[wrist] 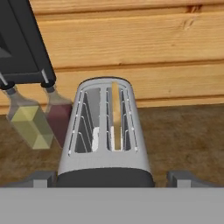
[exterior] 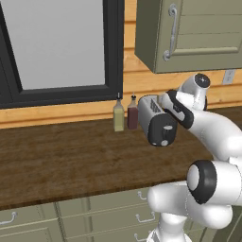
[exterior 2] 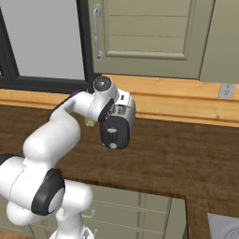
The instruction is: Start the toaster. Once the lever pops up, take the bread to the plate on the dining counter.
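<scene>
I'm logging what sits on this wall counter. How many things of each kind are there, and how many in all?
Toaster: 1
Bread slice, standing in the toaster's right slot: 1
Condiment bottles: 2, one yellowish, one dark red
Total: 4

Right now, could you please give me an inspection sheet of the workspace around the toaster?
Surface: dark brown wood counter, against a light wood wall.
Job's things: toaster upright near the wall; bread standing on edge in its right-hand slot, seen from the hand view.
Clutter: yellow-green bottle and dark red bottle, side by side just left of the toaster.
Grippers: gripper open, above the toaster's near end, holding nothing.
Cables: nothing seen.
Surroundings: dark-framed window, sage-green wall cabinet, wall outlet, drawers below the counter.
</scene>
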Motion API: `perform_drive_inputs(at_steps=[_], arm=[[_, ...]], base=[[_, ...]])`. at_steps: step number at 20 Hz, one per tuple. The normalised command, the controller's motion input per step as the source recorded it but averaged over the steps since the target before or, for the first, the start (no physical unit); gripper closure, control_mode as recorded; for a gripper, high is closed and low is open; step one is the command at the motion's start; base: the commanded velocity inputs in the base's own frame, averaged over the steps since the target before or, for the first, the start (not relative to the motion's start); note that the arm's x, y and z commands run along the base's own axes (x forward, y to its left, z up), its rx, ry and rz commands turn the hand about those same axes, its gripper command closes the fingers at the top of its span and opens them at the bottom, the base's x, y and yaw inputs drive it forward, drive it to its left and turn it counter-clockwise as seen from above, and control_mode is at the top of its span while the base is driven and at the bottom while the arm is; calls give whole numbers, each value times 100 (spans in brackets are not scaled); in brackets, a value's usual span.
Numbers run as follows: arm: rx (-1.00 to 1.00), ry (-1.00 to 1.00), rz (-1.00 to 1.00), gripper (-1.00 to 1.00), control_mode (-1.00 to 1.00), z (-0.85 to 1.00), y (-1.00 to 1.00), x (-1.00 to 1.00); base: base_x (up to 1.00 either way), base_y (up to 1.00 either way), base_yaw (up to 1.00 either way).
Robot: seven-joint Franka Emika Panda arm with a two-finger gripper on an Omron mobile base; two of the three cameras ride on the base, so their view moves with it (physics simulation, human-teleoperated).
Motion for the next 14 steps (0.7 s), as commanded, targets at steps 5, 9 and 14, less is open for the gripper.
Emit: perform_drive_inputs(at_steps=[5, 9, 14], arm=[[-5, 2, 0, -100, -100, -6, 0, 23], [-4, 0, 0, -100, -100, -12, 0, 16], [-2, -3, 0, -100, -100, -20, 0, 6]], base=[[0, 0, 0], [0, 0, 0], [0, 0, 0]])
